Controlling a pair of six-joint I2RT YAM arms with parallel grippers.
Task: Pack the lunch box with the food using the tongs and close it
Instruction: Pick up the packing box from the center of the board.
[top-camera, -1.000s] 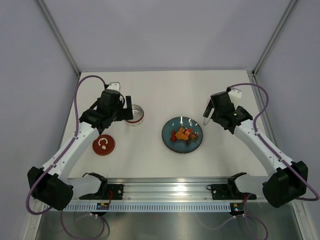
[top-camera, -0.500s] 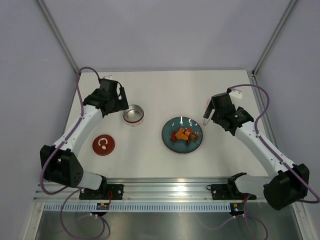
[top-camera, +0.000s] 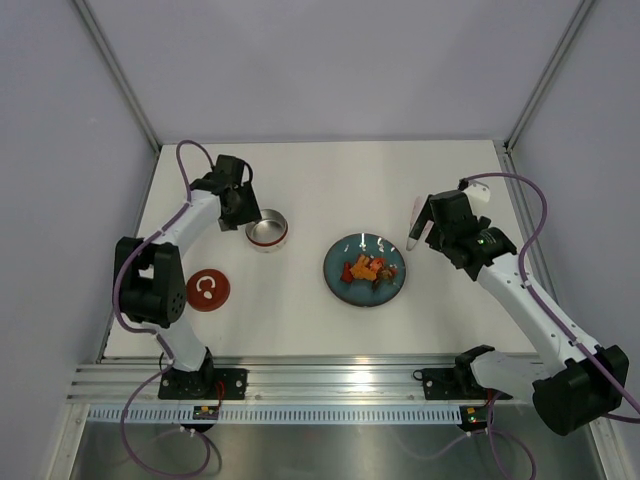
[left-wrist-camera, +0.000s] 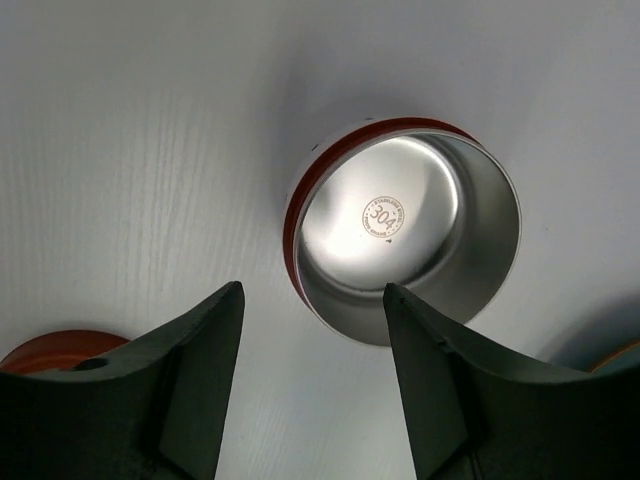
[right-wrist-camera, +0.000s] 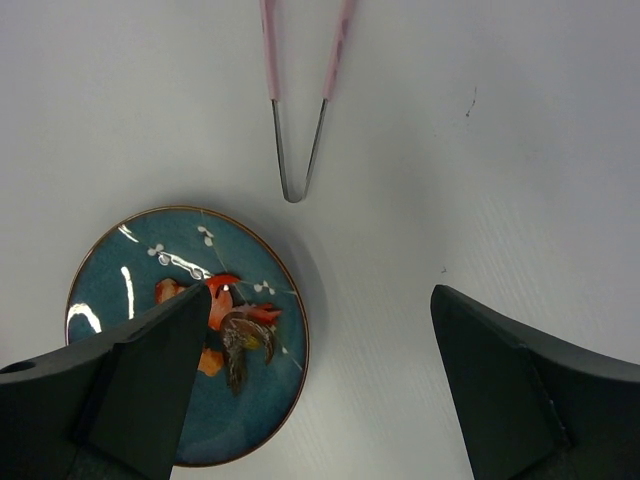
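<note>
Left wrist view is showing the left gripper (left-wrist-camera: 312, 292) hanging near the lunch box (left-wrist-camera: 405, 235), jaws apart, holding nothing. The right gripper (right-wrist-camera: 320, 295) is gaping wide near the tongs (right-wrist-camera: 292, 198), which are lying beside the plate (right-wrist-camera: 110, 275) of food (right-wrist-camera: 240, 330).

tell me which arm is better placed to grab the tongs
Right. The right gripper is open and faces the tongs lying beside the plate; the left gripper is away by the lunch box.

A white counter (top-camera: 330, 180) with a faint wood grain lies under soft, even light. Behind the counter and at both its sides stand plain pale lilac-grey walls (top-camera: 330, 70), joined at the corners by slanting metal posts (top-camera: 115, 75). Along the counter's near edge runs a silvery slotted rail (top-camera: 340, 380), with a brushed metal sheet (top-camera: 340, 450) below it.
</note>
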